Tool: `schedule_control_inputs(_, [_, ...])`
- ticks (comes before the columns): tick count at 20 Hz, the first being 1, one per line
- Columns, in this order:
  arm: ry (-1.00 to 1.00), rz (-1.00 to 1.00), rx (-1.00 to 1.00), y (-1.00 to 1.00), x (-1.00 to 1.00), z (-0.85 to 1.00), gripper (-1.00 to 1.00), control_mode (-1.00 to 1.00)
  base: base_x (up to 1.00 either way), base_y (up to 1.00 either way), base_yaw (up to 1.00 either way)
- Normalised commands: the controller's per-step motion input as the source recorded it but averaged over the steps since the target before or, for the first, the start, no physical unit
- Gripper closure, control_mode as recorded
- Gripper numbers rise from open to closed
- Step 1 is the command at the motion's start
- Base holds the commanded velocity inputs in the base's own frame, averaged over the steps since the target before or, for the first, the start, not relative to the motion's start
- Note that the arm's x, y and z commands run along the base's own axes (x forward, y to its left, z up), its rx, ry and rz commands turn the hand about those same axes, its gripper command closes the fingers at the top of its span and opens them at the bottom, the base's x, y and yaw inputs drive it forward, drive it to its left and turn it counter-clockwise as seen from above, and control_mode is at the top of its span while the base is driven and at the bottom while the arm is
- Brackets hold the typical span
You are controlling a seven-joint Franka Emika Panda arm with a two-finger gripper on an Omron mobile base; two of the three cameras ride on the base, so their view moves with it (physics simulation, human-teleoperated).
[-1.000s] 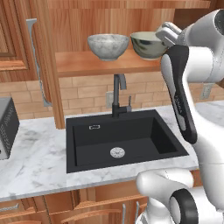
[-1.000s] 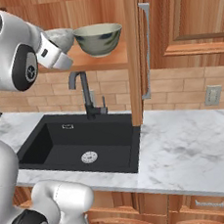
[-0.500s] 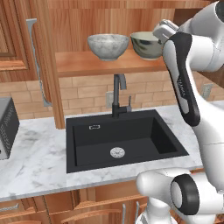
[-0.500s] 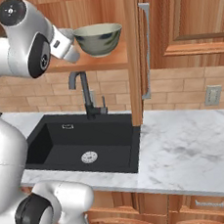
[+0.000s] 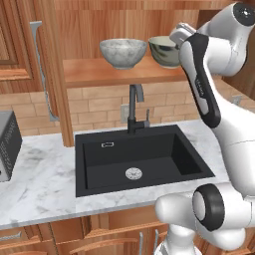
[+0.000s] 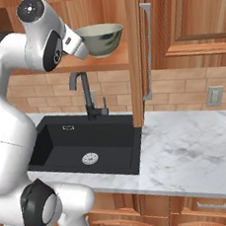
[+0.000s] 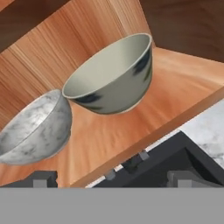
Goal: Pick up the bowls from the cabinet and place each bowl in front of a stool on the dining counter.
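Two bowls stand on the open cabinet's shelf (image 5: 94, 72). The speckled grey-white bowl (image 5: 123, 52) is on the left and the cream bowl with a dark patterned outside (image 5: 163, 50) on the right. My gripper (image 6: 81, 45) hovers at shelf height just beside the patterned bowl (image 6: 100, 39), apart from it. In the hand view both dark fingertips (image 7: 43, 178) stand wide apart and open, nothing between them. They point at the shelf edge below the patterned bowl (image 7: 111, 76), with the grey bowl (image 7: 35, 129) to its left.
Under the shelf a black sink (image 5: 139, 159) with a dark faucet (image 5: 134, 107) is set in a marble worktop (image 6: 189, 151). The cabinet door with its silver bar handle (image 6: 146, 51) stands open at the right. A dark appliance (image 5: 7, 144) sits at the left.
The arm's elbow has swung upward and the hand has edged closer to the patterned bowl. Both bowls stay where they were.
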Motion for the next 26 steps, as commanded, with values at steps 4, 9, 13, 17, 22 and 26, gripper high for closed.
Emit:
schedule_control_inputs(4, [0.0, 0.0, 0.0, -0.05, 0.41, -0.01, -1.0, -1.0, 0.0, 0.0, 0.0])
schedule_control_inputs(9, [0.02, 0.0, 0.0, -0.07, 0.32, 0.0, -1.0, -1.0, 0.0, 0.0, 0.0])
schedule_control_inputs(13, [0.08, 0.0, 0.0, -0.13, 0.42, 0.0, -1.0, -1.0, 0.0, 0.0, 0.0])
schedule_control_inputs(17, [0.08, 0.0, 0.0, -0.15, 0.44, 0.0, -1.0, -1.0, 0.0, 0.0, 0.0])
schedule_control_inputs(22, [0.03, 0.0, 0.0, -0.17, 0.43, 0.0, -1.0, -1.0, 0.0, 0.0, 0.0])
schedule_control_inputs(26, [0.0, 0.0, 0.0, -0.11, 0.34, 0.0, -1.0, -1.0, 0.0, 0.0, 0.0])
